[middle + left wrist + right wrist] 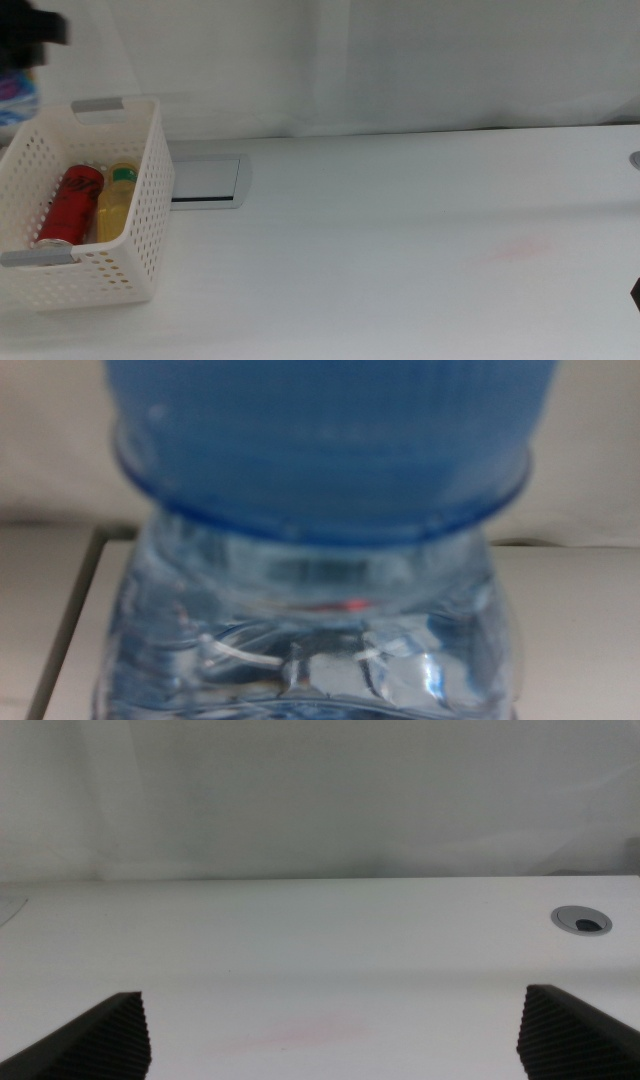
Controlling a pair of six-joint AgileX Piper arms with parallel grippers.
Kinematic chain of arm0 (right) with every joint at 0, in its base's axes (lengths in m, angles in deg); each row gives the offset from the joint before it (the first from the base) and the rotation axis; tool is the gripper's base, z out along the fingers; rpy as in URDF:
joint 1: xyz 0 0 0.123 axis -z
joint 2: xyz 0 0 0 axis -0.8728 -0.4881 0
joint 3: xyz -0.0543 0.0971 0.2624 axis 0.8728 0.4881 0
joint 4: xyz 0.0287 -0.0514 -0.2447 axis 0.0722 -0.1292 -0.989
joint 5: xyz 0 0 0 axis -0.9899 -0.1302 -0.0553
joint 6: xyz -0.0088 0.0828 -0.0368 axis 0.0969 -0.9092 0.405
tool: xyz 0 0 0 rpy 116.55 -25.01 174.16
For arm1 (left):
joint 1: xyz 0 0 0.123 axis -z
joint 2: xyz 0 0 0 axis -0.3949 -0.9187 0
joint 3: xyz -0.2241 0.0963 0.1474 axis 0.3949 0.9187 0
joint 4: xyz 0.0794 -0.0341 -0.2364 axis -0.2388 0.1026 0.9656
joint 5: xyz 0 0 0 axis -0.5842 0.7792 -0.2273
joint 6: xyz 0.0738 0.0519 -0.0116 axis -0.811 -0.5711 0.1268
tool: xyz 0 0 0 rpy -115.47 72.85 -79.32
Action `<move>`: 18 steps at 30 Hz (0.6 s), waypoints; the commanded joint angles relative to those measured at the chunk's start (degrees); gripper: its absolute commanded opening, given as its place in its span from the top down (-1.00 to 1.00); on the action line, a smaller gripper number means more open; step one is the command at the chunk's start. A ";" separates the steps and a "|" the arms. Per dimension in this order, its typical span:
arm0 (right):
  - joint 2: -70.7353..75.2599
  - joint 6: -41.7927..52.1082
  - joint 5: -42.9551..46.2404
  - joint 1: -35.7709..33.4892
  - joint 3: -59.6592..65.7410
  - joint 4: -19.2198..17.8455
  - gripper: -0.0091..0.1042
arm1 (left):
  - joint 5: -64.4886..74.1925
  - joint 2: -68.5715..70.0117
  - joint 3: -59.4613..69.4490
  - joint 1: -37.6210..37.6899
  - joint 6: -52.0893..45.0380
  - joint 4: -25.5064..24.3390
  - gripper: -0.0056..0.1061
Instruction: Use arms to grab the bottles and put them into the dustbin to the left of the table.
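The white perforated dustbin [128, 262] stands at the table's left end. Inside it lie a red can [70, 205] and a yellow-drink bottle [116, 205], side by side. My left gripper [28, 45] is a dark block in the far left corner, above and behind the dustbin. It is shut on the clear water bottle [17, 92], which hangs in the air. That bottle's blue cap [320, 440] and clear shoulder [310, 630] fill the left wrist view and hide the jaws. My right gripper [335, 1030] stands open over bare table [320, 940], holding nothing.
A grey inset panel [205, 180] lies in the tabletop just right of the dustbin. A round cable hole [581, 920] sits near the table's right end. A faint pink smear [515, 250] marks the white surface. A pale wall runs behind the table.
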 commanded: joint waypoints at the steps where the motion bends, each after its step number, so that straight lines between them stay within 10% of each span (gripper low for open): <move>1: 0.22 0.17 0.68 0.27 0.29 -0.66 -0.98 | -0.18 1.29 -0.97 -2.14 1.88 1.25 0.95; 18: 0.22 0.17 0.68 0.27 0.29 -0.66 -0.98 | -0.67 -13.25 -0.86 -2.59 1.34 2.51 0.95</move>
